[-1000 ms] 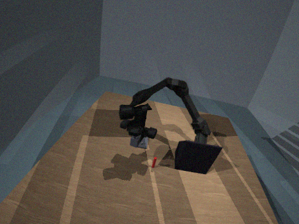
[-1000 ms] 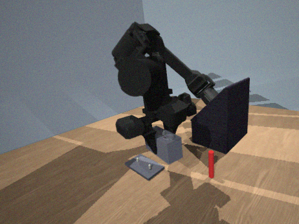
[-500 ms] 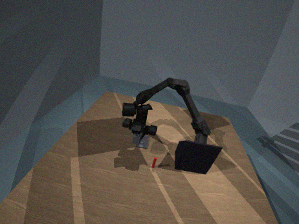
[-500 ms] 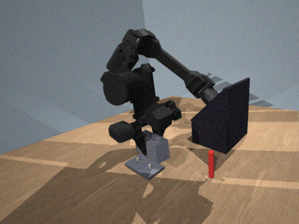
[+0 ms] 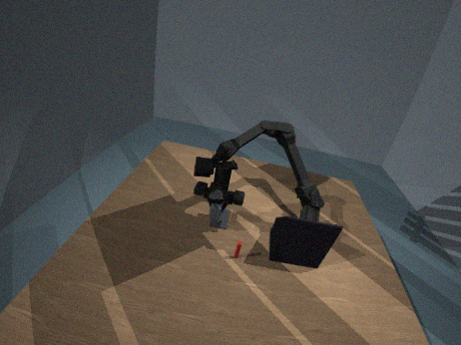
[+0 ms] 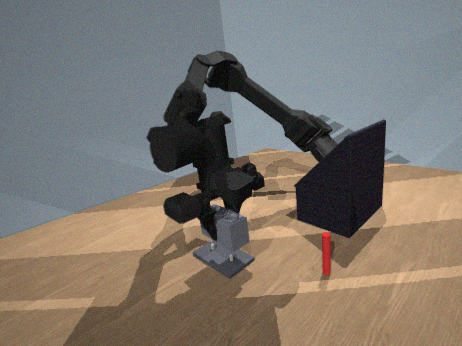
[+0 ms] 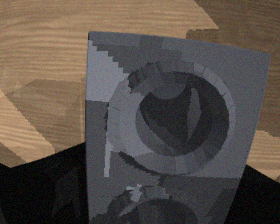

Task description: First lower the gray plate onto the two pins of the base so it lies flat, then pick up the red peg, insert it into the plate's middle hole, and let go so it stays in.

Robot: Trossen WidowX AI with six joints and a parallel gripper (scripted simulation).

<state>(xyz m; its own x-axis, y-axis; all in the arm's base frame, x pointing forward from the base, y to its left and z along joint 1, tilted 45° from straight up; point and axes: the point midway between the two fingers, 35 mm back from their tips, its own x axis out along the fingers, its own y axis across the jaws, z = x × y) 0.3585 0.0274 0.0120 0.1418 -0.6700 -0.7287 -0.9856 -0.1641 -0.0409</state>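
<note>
My gripper [image 5: 219, 209] [image 6: 224, 221] is shut on the gray plate [image 5: 220, 218] [image 6: 233, 233] [image 7: 100, 125], a thick block with round holes that fills much of the wrist view. The flat gray base [image 6: 231, 270] lies on the table in the exterior view, its two pale pins showing uncovered in front of the plate. The plate hangs over or just behind the base's rear part; the exact gap is hidden. The red peg [image 5: 237, 249] [image 6: 326, 254] stands upright on the table, apart from the gripper and base. It does not show in the wrist view.
A large dark block [image 5: 303, 242] [image 6: 327, 191] with a sloped top stands near the arm's foot, behind the peg in the exterior view. The wooden table [image 5: 200, 305] [image 6: 390, 306] carries striped shadows.
</note>
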